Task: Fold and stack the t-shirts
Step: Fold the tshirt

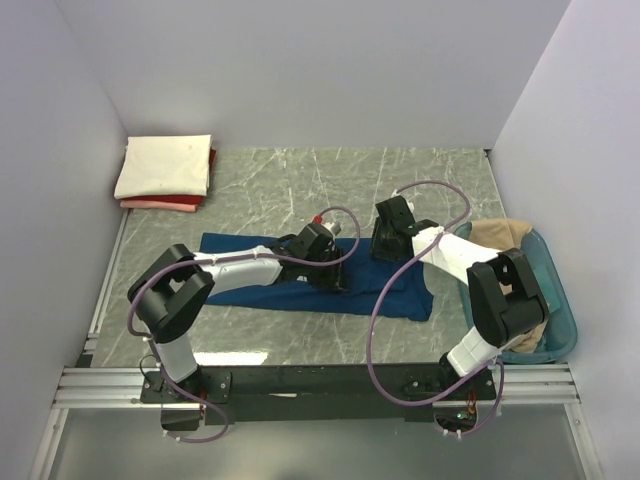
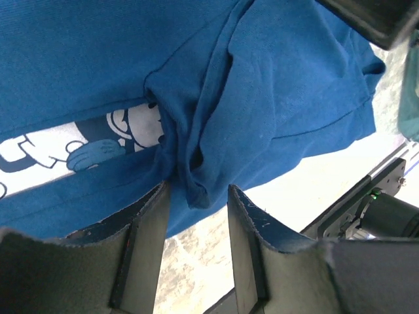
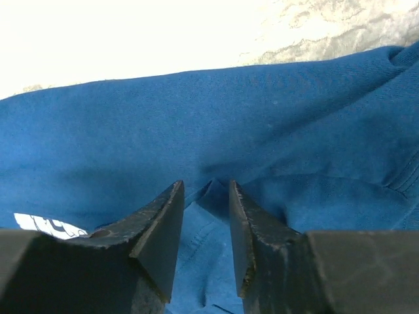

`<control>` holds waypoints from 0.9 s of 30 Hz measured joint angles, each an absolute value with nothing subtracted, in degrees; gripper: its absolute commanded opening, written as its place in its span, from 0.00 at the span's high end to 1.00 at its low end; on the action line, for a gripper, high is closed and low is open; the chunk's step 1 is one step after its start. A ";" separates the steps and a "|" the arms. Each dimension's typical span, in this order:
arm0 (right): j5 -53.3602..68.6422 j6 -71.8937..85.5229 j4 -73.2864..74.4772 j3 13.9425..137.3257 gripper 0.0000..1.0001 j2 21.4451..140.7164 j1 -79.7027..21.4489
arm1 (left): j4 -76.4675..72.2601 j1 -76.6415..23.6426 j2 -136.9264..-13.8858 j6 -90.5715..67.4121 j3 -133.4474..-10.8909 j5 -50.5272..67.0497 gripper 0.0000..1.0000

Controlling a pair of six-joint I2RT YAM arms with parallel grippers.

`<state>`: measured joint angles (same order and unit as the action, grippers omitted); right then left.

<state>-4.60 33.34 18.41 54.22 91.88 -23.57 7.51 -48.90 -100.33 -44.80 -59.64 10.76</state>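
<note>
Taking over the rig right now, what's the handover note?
Left gripper: closing on a fold of the blue t-shirt, which lies spread mid-table.
Right gripper: closing on a ridge of the same shirt.
Done: cream t-shirt folded on top of the red and pink t-shirts, far left corner.
Left to do: fold and stack the blue one, then the tan t-shirt in the teal tub.

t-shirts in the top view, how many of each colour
dark blue t-shirt: 1
cream t-shirt: 1
red t-shirt: 1
pink t-shirt: 1, as far as the stack shows
tan t-shirt: 1, in the teal tub
total: 5
</note>
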 measured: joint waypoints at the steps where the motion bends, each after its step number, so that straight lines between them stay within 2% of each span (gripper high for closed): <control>1: -4.51 33.34 18.35 54.19 0.62 91.88 -23.57 | 7.51 -48.99 -100.77 -44.82 -59.83 10.74 0.55; 4: -4.43 33.32 18.11 53.89 0.72 91.88 -23.57 | 7.46 -49.23 -101.86 -44.88 -60.47 10.74 0.60; 10: -4.45 33.30 17.67 52.29 0.85 91.83 -23.55 | 7.33 -49.80 -102.28 -45.28 -60.86 10.74 0.72; 12: -4.47 33.32 17.74 51.68 0.88 91.72 -23.53 | 7.11 -49.84 -102.28 -45.50 -60.88 10.74 0.78; 13: -4.45 33.34 17.63 51.27 0.92 91.50 -23.51 | 7.03 -49.84 -102.28 -45.56 -60.88 10.76 0.85; 20: -5.08 33.61 19.09 48.16 0.98 85.03 -23.42 | 6.68 -49.84 -102.28 -46.22 -60.88 10.70 0.99; 27: -6.57 34.20 22.13 45.95 0.98 72.71 -23.24 | 6.79 -49.84 -102.15 -46.19 -60.88 10.59 0.99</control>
<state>-6.57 34.20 22.13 45.95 72.71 -23.24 6.79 -49.84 -102.15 -46.19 -60.88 10.59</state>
